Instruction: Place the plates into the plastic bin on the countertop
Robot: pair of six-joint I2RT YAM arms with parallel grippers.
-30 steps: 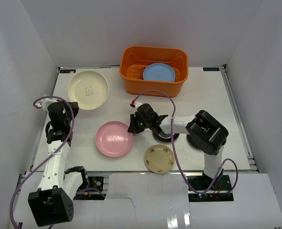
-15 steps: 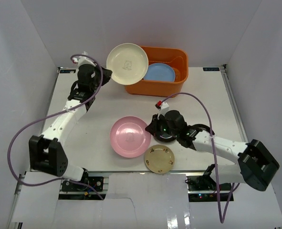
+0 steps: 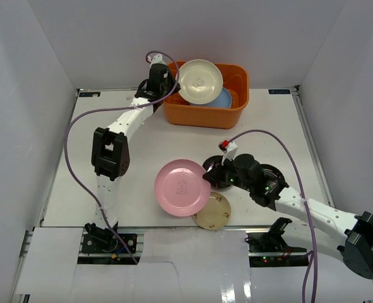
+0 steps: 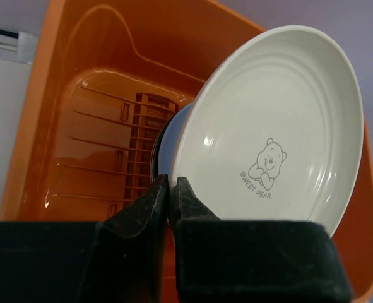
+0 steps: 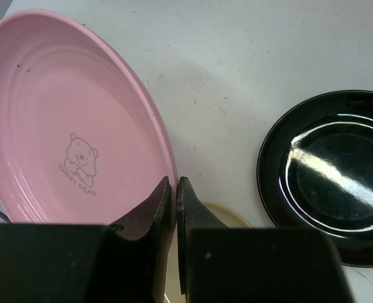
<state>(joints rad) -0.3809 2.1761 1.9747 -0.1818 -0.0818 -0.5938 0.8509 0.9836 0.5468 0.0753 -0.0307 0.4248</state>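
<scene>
Left gripper (image 4: 171,184) is clamped, jaws narrow, on the rim of the cream plate (image 4: 274,120); you hold it tilted on edge above the plastic bin (image 4: 53,95). Light blue plate (image 3: 225,99) lies inside the bin, partly hidden behind the cream one. Bin sits at the far edge of the countertop (image 3: 142,139). Ctr: pink plate (image 5: 66,120) is raised and tilted, rim pinched by your right gripper (image 5: 175,189), jaws all but touching. Gold plate (image 3: 216,213) lies flat, partly under the pink plate's edge in top view. Black plate (image 5: 328,177) lies flat just right of that gripper, w/ glossy centre. Both held plates carry a bear print, "SWEET DEAR".
</scene>
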